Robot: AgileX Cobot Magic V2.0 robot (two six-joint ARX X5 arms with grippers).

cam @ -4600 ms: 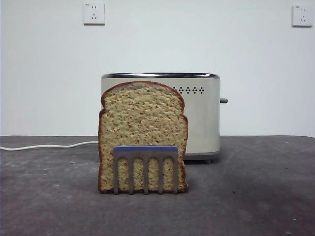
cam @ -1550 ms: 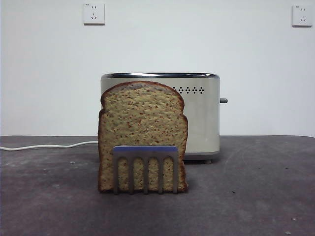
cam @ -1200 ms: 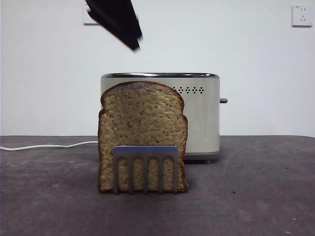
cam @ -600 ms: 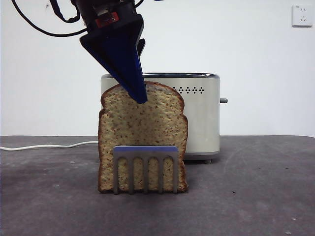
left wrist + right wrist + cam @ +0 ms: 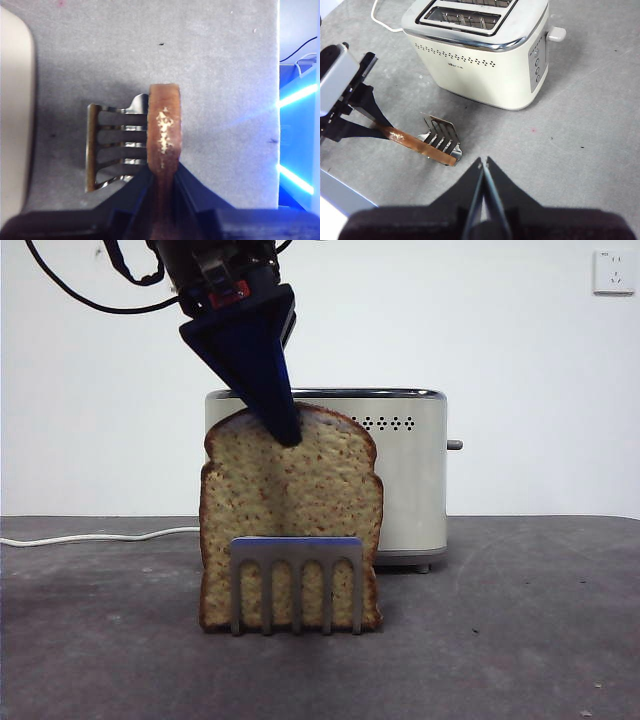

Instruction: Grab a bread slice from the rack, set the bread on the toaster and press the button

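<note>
Standing upright in the rack (image 5: 296, 580), the slice of bread (image 5: 290, 510) had its crusted top caught between the two black jaws of the left gripper (image 5: 285, 430), which came down on it from above. From the wrist of that arm the jaws could be seen pressed flat against either face of the slice, so I took them to be clenched on it, though the bread's foot still sat among the silver prongs. The toaster (image 5: 410, 480) stood just behind, cream and boxy, its slots open at the top and its lever knob sticking out at one end. The right gripper (image 5: 483, 167) hung well back over the grey table (image 5: 520, 640), its jaws drawn together on nothing.

What worried me was the grip itself. It held only a narrow bit of the dome, at about the middle, so once lifted the slice might swing or twist in the jaws and arrive crooked over a slot. A lift that was not straight up could also snag the bottom crust on the prongs and drag the light rack along, or tip it over. And if the slice slipped lower in the jaws, it might catch on the chrome rim rather than drop in
</note>
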